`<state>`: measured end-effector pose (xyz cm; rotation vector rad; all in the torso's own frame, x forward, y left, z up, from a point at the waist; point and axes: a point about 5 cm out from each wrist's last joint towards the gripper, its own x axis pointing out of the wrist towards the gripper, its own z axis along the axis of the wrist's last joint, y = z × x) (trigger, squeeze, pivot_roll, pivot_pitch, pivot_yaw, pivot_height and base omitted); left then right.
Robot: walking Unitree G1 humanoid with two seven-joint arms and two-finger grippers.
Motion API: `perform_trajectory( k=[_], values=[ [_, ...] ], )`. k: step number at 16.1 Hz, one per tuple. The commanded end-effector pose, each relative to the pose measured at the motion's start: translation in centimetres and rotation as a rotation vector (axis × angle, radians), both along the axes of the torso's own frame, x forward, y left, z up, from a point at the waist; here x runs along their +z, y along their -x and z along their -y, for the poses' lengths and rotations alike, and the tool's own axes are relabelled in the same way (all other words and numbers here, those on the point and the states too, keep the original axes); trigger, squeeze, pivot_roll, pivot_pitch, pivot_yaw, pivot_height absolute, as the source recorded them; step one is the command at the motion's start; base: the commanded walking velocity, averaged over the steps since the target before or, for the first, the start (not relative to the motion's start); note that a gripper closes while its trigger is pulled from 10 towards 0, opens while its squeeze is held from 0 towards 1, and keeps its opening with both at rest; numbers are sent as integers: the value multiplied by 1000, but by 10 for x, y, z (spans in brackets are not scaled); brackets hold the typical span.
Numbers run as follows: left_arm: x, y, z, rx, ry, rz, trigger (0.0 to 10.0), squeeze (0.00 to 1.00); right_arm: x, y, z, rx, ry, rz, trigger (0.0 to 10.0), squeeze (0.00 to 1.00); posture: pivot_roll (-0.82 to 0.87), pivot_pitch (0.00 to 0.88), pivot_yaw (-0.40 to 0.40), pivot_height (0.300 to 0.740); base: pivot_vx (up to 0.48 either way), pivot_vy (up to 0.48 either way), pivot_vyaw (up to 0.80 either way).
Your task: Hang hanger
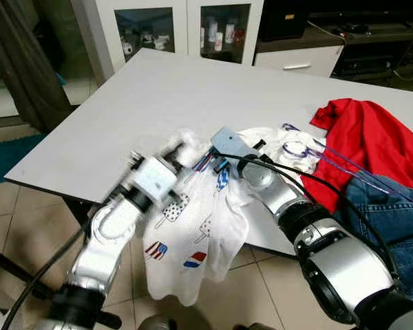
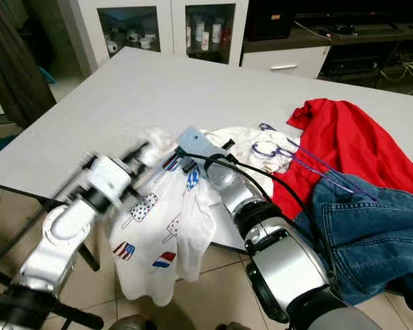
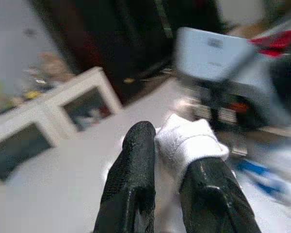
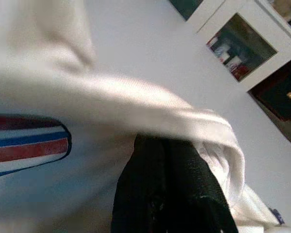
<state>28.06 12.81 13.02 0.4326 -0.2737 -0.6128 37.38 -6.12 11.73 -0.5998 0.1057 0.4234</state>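
Hanger (image 1: 344, 165), thin purple wire, lying on the red cloth (image 1: 372, 144) at the worktop (image 1: 158, 96) edge, beside the white printed shirt (image 1: 193, 234) that droops off the near side. Left pincer (image 3: 172, 160) shut on a bunch of the white shirt, and right pincer (image 4: 169, 160) closed tight with shirt cloth draped over its tips, hard to tell if anything sits between. Likely light and stiff but bendy and a bit slippery, so best grabbed at the hook or the middle of a straight bar, well apart from the soft floppy shirt.
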Motion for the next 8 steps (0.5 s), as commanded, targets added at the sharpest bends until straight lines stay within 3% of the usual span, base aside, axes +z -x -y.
perform_trajectory(
  k=[1,3,6,8],
  values=[
    [-9,7,10,-91,-24,-80,10000,0,18,-7,-1,-19,-63,63,9216,0,74,0,-6,740,0,0,0],
    [-23,12,15,-138,-74,-163,10000,0,21,-5,-9,40,-116,63,10000,0,74,0,-6,740,0,0,0],
    [-41,15,12,-150,-166,-262,10000,0,20,8,-28,252,-213,19,10000,0,66,0,-2,740,0,0,0],
    [-46,12,7,-122,-211,-284,10000,0,21,9,-25,268,-238,8,10000,0,63,0,-1,740,0,0,0]
  ],
)
